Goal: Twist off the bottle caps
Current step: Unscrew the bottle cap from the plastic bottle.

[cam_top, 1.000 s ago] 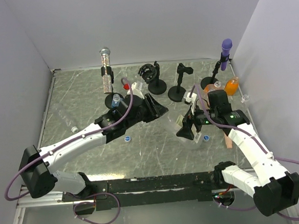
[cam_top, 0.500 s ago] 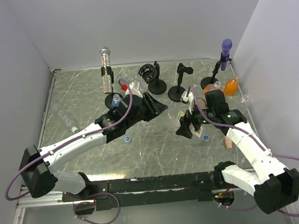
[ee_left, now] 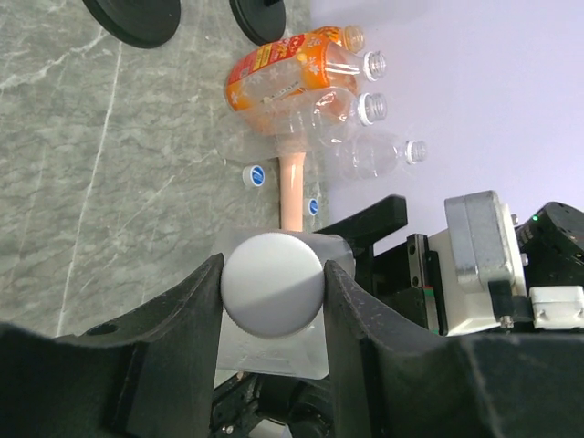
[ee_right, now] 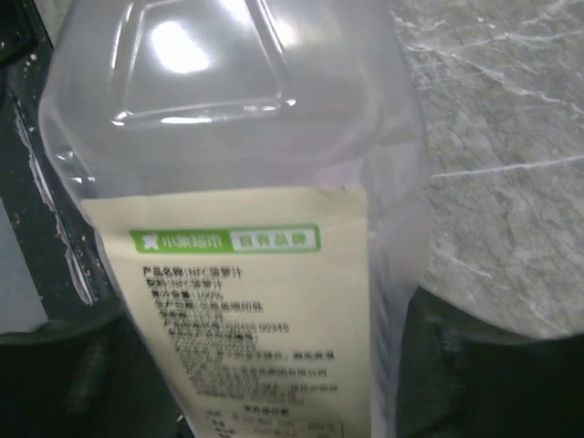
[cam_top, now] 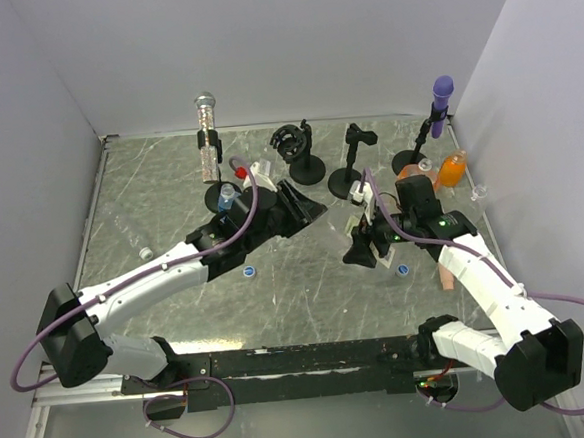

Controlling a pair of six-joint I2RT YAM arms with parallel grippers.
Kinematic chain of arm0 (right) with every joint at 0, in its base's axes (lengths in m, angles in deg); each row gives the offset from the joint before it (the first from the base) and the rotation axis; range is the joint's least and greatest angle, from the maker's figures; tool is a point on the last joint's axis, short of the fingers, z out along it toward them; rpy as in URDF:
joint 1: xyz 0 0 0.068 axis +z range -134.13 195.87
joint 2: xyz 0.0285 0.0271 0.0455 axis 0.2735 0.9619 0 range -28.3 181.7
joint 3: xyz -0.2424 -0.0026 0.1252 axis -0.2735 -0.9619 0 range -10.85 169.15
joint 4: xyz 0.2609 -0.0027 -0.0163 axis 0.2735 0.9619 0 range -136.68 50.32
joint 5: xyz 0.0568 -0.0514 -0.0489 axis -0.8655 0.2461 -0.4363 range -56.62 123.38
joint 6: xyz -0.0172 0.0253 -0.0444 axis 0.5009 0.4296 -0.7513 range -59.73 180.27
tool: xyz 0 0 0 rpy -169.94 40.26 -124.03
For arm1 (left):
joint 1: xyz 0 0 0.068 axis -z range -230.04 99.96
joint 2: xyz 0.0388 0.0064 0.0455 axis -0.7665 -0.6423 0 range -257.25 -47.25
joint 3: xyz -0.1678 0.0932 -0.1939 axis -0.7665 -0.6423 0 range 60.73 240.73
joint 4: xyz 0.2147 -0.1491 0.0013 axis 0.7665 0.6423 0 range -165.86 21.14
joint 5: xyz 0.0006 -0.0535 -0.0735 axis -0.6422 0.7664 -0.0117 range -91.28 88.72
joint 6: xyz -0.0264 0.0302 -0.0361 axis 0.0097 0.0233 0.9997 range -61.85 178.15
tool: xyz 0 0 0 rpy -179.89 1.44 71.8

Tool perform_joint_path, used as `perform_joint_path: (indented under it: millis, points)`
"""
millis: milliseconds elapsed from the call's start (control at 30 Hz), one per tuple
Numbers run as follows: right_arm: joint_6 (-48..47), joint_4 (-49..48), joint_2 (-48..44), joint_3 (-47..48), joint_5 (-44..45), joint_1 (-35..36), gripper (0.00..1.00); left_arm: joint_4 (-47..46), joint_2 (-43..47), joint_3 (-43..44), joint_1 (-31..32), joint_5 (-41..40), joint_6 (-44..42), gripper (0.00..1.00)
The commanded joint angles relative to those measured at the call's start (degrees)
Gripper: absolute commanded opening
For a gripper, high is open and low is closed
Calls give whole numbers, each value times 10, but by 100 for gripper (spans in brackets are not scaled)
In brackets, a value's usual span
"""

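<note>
My left gripper (ee_left: 274, 266) is clamped on the white cap (ee_left: 272, 297). The right gripper (cam_top: 366, 242), at its 4 o'clock mid-table, straddles the bottle (ee_right: 237, 182), but I cannot tell if it presses. I want the body held firmly before twisting, with the cap axis straight.

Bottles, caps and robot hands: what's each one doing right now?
white cap: on its bottle, pinched from both sides.
left gripper: shut on the white cap.
clear bottle: capped, between the right gripper's fingers.
right gripper: around the clear bottle; grip unclear.
orange bottles: lying down, caps off.
blue cap: loose on the table.
</note>
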Motion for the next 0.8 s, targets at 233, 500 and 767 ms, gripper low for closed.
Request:
perform_joint_path:
  millis: [233,500,767]
  points:
    - [-46,46,-8,31,-64,3,25,-130,55,-28,-6,59,23,47]
    - [-133,130,-12,51,-106,1,23,-118,150,-63,-30,130,-166,95]
    - [-318,274,12,78,-178,3,23,-7,330,-137,-32,323,-592,97]
